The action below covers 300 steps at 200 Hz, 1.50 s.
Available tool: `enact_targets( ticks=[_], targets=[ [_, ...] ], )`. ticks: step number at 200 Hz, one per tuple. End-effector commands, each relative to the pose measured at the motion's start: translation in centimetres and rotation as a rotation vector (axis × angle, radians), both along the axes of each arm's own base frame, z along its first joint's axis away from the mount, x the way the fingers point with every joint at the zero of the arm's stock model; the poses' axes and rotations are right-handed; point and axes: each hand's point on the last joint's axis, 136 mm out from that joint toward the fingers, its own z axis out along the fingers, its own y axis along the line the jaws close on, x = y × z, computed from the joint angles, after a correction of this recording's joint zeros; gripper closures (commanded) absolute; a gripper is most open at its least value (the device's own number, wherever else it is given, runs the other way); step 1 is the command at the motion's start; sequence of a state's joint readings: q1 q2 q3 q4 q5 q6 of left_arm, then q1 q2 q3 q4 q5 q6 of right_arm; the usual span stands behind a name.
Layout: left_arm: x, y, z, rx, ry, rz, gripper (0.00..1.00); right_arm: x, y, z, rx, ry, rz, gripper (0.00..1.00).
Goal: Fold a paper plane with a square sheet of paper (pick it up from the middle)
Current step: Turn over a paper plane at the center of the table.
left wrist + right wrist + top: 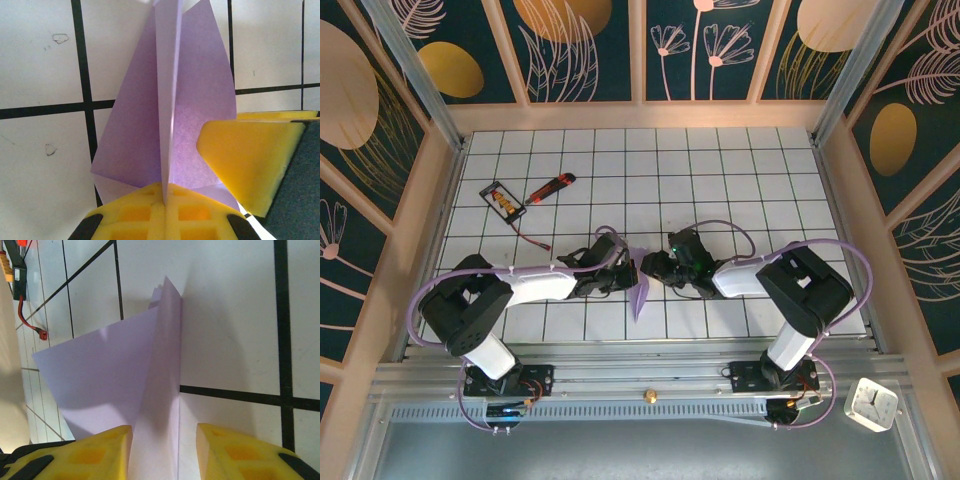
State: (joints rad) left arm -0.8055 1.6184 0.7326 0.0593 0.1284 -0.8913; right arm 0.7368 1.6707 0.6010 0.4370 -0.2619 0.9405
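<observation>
The square sheet of paper, pale lavender, is folded into a pointed paper plane point(640, 283) and stands on edge between the two grippers at the table's middle. My left gripper point(618, 272) is shut on the centre crease; in the left wrist view the yellow pads point(165, 200) pinch that crease, and the wings point(200, 100) spread to both sides. My right gripper point(657, 268) meets the plane from the right. Its yellow fingers point(100, 452) stand apart around the raised fold point(160, 390), open. One right finger point(250, 165) also shows in the left wrist view, lying against the right wing.
A red-orange utility knife point(550, 187) and a small black-framed card point(504, 199) with a red wire lie at the back left. Wooden walls enclose the white grid table point(740, 180). A white clock point(872, 404) sits off the table at the front right.
</observation>
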Motion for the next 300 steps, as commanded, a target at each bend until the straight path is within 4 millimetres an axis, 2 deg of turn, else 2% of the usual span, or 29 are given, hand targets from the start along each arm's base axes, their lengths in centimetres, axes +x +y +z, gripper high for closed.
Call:
enact_targets(
  ticks=[1,63,154,189,220,251,267,288,300],
  targets=[
    [0.1,-0.1,0.1,0.023,-0.007,-0.01,0.99,0.2,-0.9,-0.3,-0.073,-0.02,-0.006,0.61],
    [0.0,0.0,0.2,0.026,-0.005,-0.008,0.98,0.1,-1.2,-0.3,-0.095,-0.032,0.037,0.55],
    [-0.1,0.0,-0.1,0.031,0.004,-0.008,0.98,-0.2,-3.4,-0.8,-0.144,-0.025,0.05,0.55],
    [-0.1,-0.1,-0.1,0.033,0.003,-0.01,0.98,-0.8,-3.1,-0.9,-0.118,-0.015,0.077,0.56],
    [0.0,-0.2,-0.1,0.033,0.005,-0.012,0.97,-1.1,-2.9,-0.9,-0.087,-0.005,0.077,0.63],
    [0.1,-0.5,0.3,0.024,0.0,-0.013,0.92,-1.1,-2.5,-0.7,-0.034,0.006,0.078,0.79],
    [0.3,-0.7,0.8,0.011,-0.009,-0.012,0.86,-0.9,-2.7,-0.8,-0.002,0.018,0.063,0.88],
    [0.5,-0.8,2.2,-0.019,-0.04,-0.007,0.74,-0.8,-3.3,-1.3,-0.004,0.028,0.052,0.99],
    [0.7,-0.7,3.3,-0.047,-0.065,0.002,0.68,-0.8,-3.6,-1.5,-0.009,0.028,0.051,1.0]
  ],
)
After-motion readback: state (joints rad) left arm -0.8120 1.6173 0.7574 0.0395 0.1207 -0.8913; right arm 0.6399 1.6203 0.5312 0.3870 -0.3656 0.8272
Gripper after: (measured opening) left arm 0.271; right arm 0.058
